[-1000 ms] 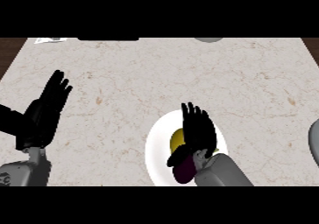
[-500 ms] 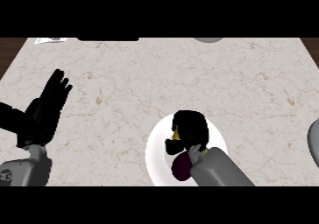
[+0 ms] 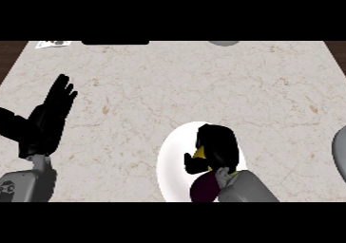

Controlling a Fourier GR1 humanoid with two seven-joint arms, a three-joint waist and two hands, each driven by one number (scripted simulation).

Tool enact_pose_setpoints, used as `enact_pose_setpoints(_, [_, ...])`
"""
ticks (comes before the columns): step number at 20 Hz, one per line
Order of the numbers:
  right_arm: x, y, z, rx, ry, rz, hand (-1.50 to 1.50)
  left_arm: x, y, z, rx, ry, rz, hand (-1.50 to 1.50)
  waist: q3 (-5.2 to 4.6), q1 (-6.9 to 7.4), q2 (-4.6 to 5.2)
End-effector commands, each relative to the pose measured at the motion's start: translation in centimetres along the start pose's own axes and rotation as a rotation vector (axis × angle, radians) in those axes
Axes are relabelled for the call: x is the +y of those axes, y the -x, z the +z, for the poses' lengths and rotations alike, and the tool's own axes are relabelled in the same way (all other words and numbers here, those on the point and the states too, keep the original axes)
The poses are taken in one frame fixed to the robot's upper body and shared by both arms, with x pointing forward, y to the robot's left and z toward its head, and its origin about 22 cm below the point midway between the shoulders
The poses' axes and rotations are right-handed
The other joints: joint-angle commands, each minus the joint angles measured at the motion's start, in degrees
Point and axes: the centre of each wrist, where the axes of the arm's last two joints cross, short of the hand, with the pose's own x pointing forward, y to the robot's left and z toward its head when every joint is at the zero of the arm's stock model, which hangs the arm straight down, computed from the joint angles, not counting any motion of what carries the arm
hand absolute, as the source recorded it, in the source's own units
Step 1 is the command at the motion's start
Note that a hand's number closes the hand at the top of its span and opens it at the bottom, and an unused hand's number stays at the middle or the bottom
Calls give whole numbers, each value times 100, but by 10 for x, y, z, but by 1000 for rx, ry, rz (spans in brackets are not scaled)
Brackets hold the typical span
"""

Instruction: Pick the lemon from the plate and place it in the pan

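Observation:
A white plate (image 3: pixel 174 156) lies near the front edge of the counter, right of the middle. My right hand (image 3: pixel 216 147) is over it, its fingers curled down round the yellow lemon (image 3: pixel 200 153), of which only a small patch shows. A dark purple thing (image 3: pixel 202 189) lies on the plate beside my right forearm. The grey pan (image 3: pixel 343 152) shows only as a curved edge at the far right. My left hand (image 3: pixel 44 118) rests open at the left, fingers up.
The marble counter (image 3: pixel 176 85) spreads out behind the plate. At its back edge are a dark flat object (image 3: pixel 115 42), a grey rounded thing (image 3: pixel 224 42) and a small white item (image 3: pixel 52 44).
My right hand's fingers, straight over the plate a second ago, have curled down round the lemon. The left hand has stayed still.

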Motion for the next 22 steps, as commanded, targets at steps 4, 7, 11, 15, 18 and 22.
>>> enact_pose_setpoints(4, [-49, 79, 51, 151, 26, 54, 150, 16, -9, 3, -6, -23, 0, 0, 5, -113, -21])
enact_pose_setpoints(7, [-72, 77, 72, 150, 254, 119, 150, 7, 9, 12, 15, -22, -3, 0, 0, -132, -40])
enact_pose_setpoints(11, [-108, 71, 107, 152, 445, 192, 150, 12, 8, 12, 17, -19, 6, 0, -3, -125, -49])
enact_pose_setpoints(15, [-157, 83, 138, 140, 543, 219, 150, 16, 4, 1, 25, -28, 6, 0, 4, -90, 3])
enact_pose_setpoints(18, [-166, 73, 158, 213, 539, 182, 150, -3, 10, 23, 15, 0, -14, 0, 5, -5, 1])
enact_pose_setpoints(22, [-189, 86, 152, 238, 596, 139, 150, 8, -1, 4, 4, -3, 4, 0, 8, 7, 16])
